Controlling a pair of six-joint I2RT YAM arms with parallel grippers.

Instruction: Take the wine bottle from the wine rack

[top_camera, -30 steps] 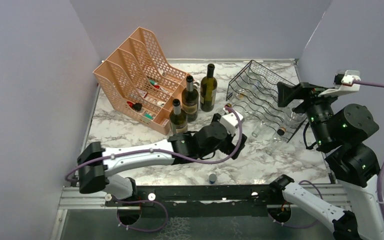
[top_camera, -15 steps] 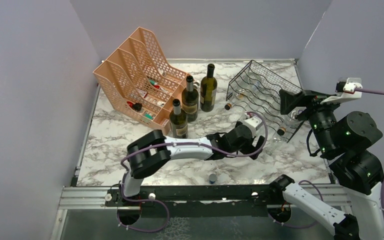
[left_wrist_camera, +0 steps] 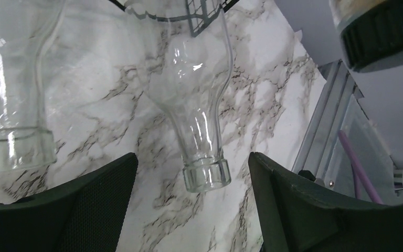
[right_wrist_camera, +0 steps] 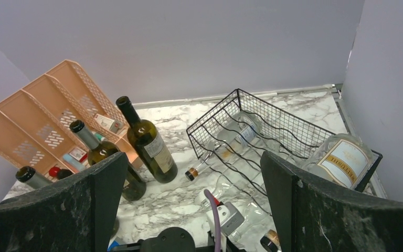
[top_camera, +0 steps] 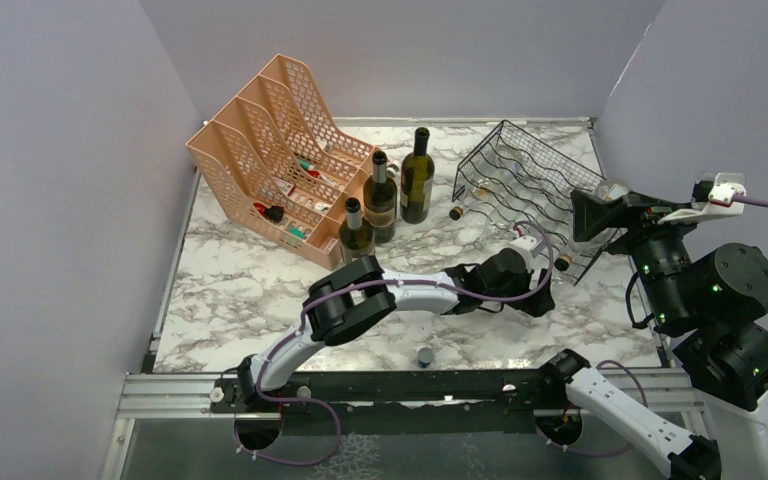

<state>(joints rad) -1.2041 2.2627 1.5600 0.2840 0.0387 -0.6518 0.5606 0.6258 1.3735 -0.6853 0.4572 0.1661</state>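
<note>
The black wire wine rack (top_camera: pixel 520 165) stands at the back right and holds several clear bottles lying in its cradles; it also shows in the right wrist view (right_wrist_camera: pixel 273 123). My left gripper (top_camera: pixel 532 292) is open at the rack's front low row. In the left wrist view the neck and mouth of a clear wine bottle (left_wrist_camera: pixel 204 152) hang between my left gripper's (left_wrist_camera: pixel 193 164) spread fingers without touching them. A second clear bottle (left_wrist_camera: pixel 10 131) lies to its left. My right gripper (top_camera: pixel 600 212) is open and empty, raised beside the rack's right end, with a labelled clear bottle (right_wrist_camera: pixel 341 160) below it.
Three dark green bottles (top_camera: pixel 417 175) (top_camera: pixel 380 195) (top_camera: pixel 356 232) stand left of the rack. A peach mesh file organizer (top_camera: pixel 270 130) sits at the back left. A small cap (top_camera: pixel 424 354) lies near the front edge. The metal table rail (left_wrist_camera: pixel 325 136) is close on the right.
My left arm has stretched further right, carrying its open gripper up to the rack's front bottles. My right gripper has barely moved, still beside the rack's right end.
</note>
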